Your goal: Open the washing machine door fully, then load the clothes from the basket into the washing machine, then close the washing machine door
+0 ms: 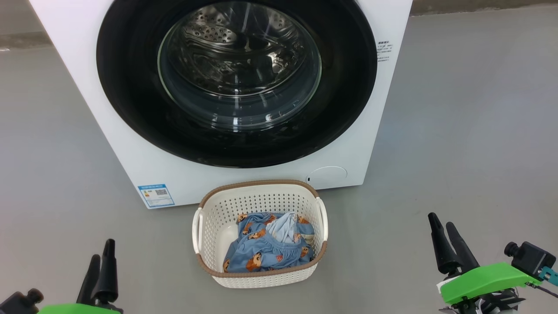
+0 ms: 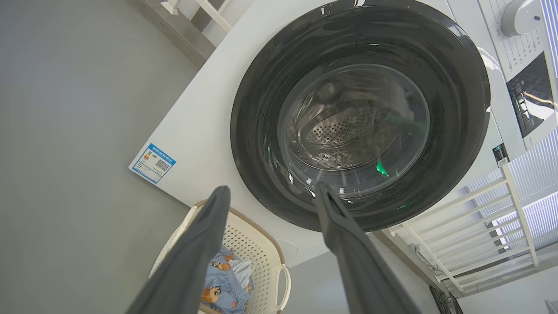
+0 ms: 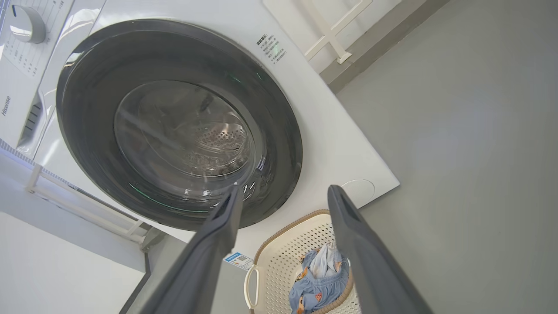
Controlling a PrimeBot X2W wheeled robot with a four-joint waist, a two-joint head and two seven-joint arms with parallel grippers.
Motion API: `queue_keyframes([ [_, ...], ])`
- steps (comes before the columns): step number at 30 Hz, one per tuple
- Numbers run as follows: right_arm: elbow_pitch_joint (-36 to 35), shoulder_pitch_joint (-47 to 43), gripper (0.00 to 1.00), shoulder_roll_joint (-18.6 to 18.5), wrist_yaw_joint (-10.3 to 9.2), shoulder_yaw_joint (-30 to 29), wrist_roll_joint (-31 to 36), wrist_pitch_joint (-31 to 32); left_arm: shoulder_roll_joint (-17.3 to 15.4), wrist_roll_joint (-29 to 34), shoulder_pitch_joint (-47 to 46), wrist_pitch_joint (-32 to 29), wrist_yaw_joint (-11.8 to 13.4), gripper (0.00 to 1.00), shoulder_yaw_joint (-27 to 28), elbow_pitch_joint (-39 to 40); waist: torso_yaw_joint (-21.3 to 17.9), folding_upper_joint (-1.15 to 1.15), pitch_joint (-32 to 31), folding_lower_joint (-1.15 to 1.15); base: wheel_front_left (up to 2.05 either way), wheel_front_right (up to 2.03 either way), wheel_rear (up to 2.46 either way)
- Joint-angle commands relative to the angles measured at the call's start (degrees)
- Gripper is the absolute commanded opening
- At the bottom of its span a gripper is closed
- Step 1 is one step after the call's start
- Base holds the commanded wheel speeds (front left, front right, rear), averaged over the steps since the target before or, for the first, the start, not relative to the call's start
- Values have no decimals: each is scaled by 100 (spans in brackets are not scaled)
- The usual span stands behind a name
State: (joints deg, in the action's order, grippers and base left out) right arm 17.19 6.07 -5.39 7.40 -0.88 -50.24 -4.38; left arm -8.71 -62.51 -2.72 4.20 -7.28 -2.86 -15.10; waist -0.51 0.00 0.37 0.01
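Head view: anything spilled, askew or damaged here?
Nothing stands out. The washing machine door is shut and looks intact. The basket stands upright on the floor in front of it, with the clothes all inside and none over the rim. The left gripper and right gripper are open and empty, one on either side.

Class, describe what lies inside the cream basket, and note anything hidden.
Inside the basket lie the clothes: a blue bear-print bundle with a pale piece on top, towards its right side. Bare basket floor shows at the left. The floor beneath the bundle is covered.
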Motion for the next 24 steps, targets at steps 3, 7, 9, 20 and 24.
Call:
queue_keyframes([
  [3, -130, 305, 100, -92, 5, 120, 453, -132, -213, 400, -235, 138, -13, 100, 29, 132, -1, 0, -2, 0, 0, 0, 0],
  [7, -116, 340, 100, -107, 5, 161, 767, -199, -287, 709, -243, 206, -13, 100, -38, 117, -1, 0, -3, 0, 0, 0, 0],
  [9, -110, 349, 100, -113, 5, 174, 852, -216, -305, 790, -245, 223, -13, 100, -60, 114, 0, 0, -4, 0, 0, 0, 0],
  [20, -101, 445, 100, -160, 6, 311, 1757, -400, -461, 1675, -269, 409, -15, 100, -235, 140, 5, 0, -25, 0, 0, 0, 0],
  [24, -95, 457, 100, -171, 6, 363, 2081, -467, -502, 1932, -265, 477, -16, 100, -265, 169, 7, 0, -36, 0, 0, 0, 0],
])
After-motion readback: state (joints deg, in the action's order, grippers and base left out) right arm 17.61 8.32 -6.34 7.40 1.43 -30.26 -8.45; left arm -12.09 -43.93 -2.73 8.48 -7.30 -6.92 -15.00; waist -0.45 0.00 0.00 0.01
